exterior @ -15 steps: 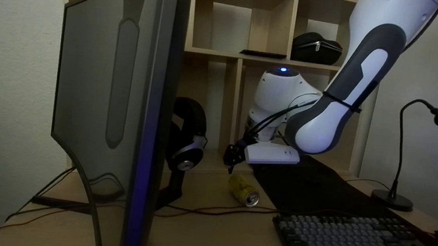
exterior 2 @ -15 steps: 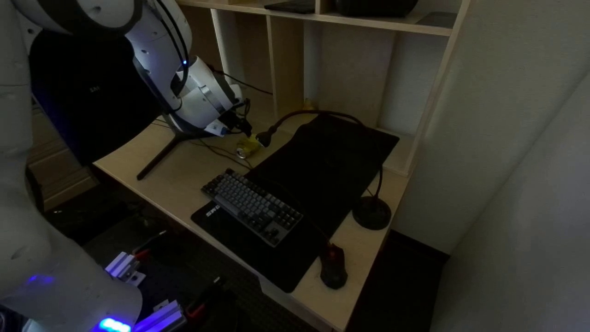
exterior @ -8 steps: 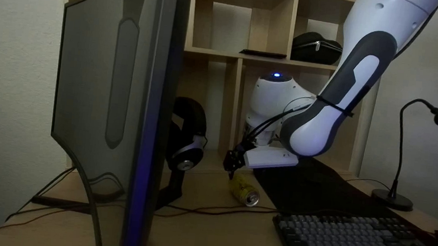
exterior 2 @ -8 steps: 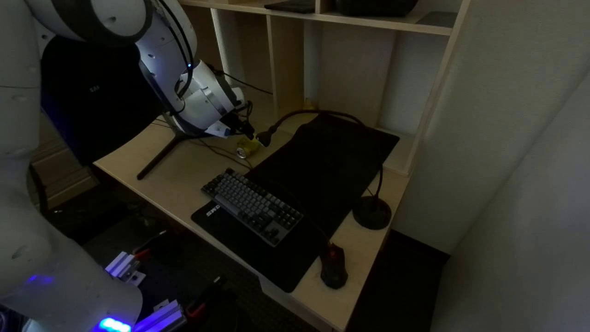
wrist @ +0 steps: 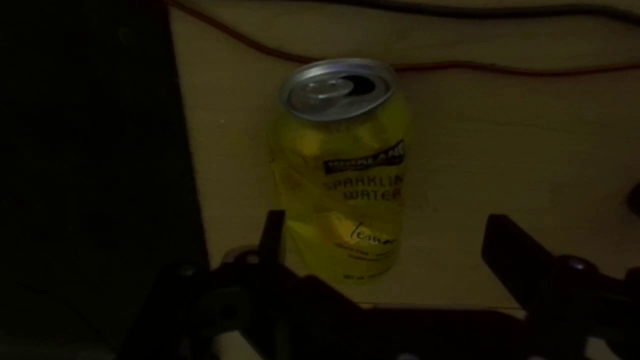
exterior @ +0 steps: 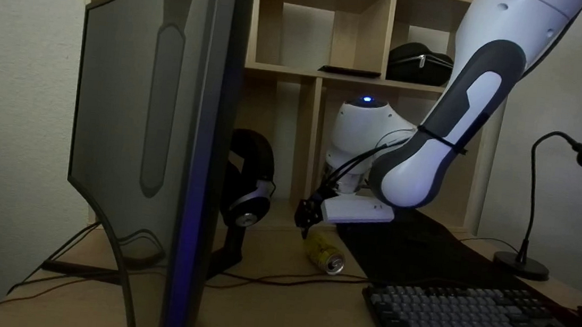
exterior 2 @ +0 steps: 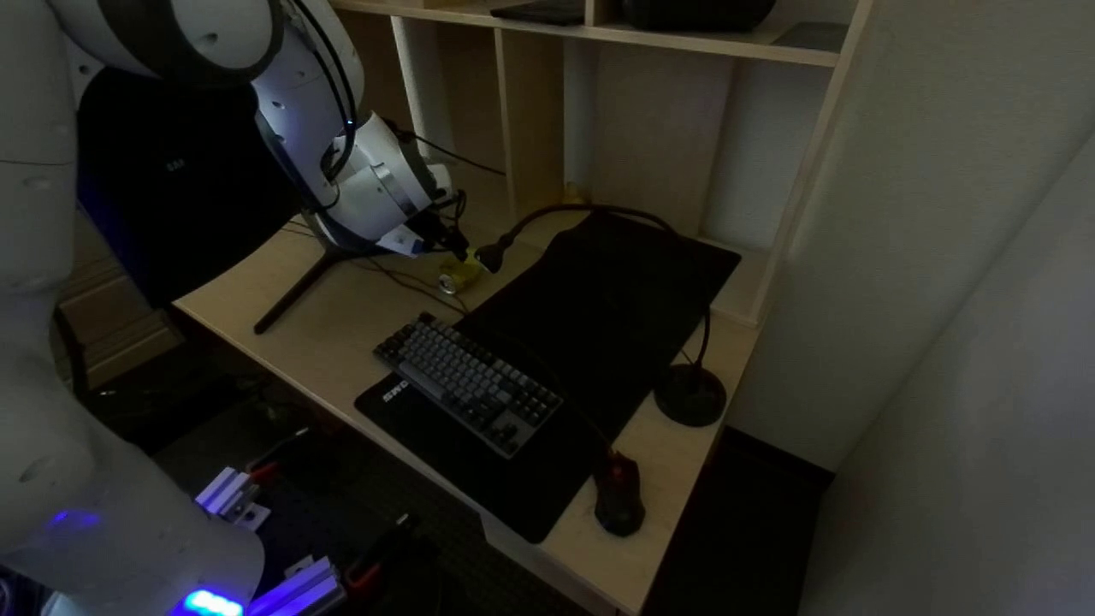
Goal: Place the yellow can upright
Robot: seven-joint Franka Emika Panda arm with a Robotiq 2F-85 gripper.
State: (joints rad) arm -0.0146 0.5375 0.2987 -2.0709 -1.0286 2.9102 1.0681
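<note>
The yellow can point(exterior: 324, 255) lies on its side on the wooden desk, in both exterior views. Its silver top with the opened mouth faces away from the shelf. In the wrist view the yellow can point(wrist: 340, 175) is dented, with its base end nearest my gripper point(wrist: 386, 215). That gripper is open, with nothing held. The left finger point(wrist: 272, 232) overlaps the can's left edge in the picture; the right finger point(wrist: 507, 250) is well off to its other side. My gripper point(exterior: 305, 233) hangs just above the can's base end; whether it touches, I cannot tell.
Black headphones point(exterior: 250, 197) hang beside the big monitor point(exterior: 130, 116). Thin cables point(exterior: 290, 281) run close to the can's top. A black desk mat point(exterior 2: 599, 299) and a keyboard point(exterior: 468, 317) lie alongside. A lamp head point(exterior 2: 490, 257) overlaps the can in an exterior view.
My arm has come down a little, bringing the gripper nearer the can. The can has not moved, and the gripper has stayed open.
</note>
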